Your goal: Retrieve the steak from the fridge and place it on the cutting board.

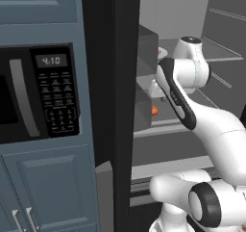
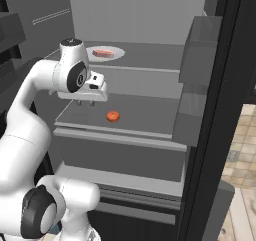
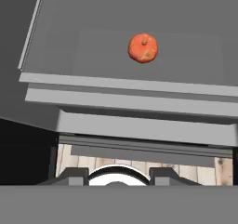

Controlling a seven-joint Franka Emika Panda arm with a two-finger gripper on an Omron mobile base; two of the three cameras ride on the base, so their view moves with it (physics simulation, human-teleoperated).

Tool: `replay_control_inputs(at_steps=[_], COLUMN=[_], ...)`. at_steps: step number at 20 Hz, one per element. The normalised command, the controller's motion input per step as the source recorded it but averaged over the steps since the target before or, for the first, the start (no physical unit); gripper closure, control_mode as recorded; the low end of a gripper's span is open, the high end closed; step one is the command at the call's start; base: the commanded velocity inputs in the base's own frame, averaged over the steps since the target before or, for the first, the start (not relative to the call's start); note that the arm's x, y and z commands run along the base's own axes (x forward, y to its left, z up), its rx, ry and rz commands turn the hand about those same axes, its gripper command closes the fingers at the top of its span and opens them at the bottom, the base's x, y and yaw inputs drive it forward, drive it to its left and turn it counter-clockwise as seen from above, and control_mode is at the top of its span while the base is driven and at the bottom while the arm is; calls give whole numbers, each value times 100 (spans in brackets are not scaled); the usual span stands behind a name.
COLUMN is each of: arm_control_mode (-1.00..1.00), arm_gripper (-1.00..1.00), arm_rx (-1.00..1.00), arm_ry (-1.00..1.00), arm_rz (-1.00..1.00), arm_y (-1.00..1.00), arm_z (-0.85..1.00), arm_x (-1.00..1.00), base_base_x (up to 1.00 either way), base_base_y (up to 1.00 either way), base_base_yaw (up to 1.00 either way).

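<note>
Gripper [image 2: 85, 103] fingers are sitting spread apart, holding nothing, as the white arm is reaching into the open fridge [image 2: 150, 15] and hanging just above the front left part of a grey middle shelf [image 2: 145, 116]. In the right base view the two short dark tips are pointing down from the hand, apart from the shelf surface below them.

Up on the shelf above, the steak [image 2: 103, 53] is lying flat on a white plate [image 2: 117, 54], a pinkish-red slab sitting towards the left side of that shelf and well apart from the hand. In the left base view only a sliver of the plate [image 1: 160, 51] is showing past the arm's elbow.

On the middle shelf, a rounder orange-red item [image 2: 113, 116] is resting near the shelf's centre, to the right of the hand; the hand view is looking down on it [image 3: 143, 48] with the shelf's front lip below. Grey door bins [image 2: 197, 55] are lining the open door on the right. To the left of the fridge, a microwave [image 1: 38, 94] is sitting set into blue-grey cabinets [image 1: 53, 187], its display reading 4:10.
</note>
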Motion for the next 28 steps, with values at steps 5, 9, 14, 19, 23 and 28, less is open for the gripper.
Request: replay_control_inputs(at_steps=[5, 9, 14, 19, 23, 28], arm_control_mode=[-100, -100, -100, -100, -100, -100], arm_gripper=[-100, -100, -100, -100, -100, -100], arm_rx=[0, 1, 0, 0, 0, 0], arm_ry=[-5, -31, -37, -40, -35, -28], arm_rz=[-2, -3, 3, 2, 0, 0], arm_y=[0, -17, -14, -3, 0, 0], arm_z=[0, 20, 48, 73, 78, 88], arm_x=[-6, -24, -21, -30, -24, -9], base_base_x=[0, 0, 0, 0, 0, 0], base_base_y=[0, 0, 0, 0, 0, 0], base_base_yaw=[0, 0, 0, 0, 0, 0])
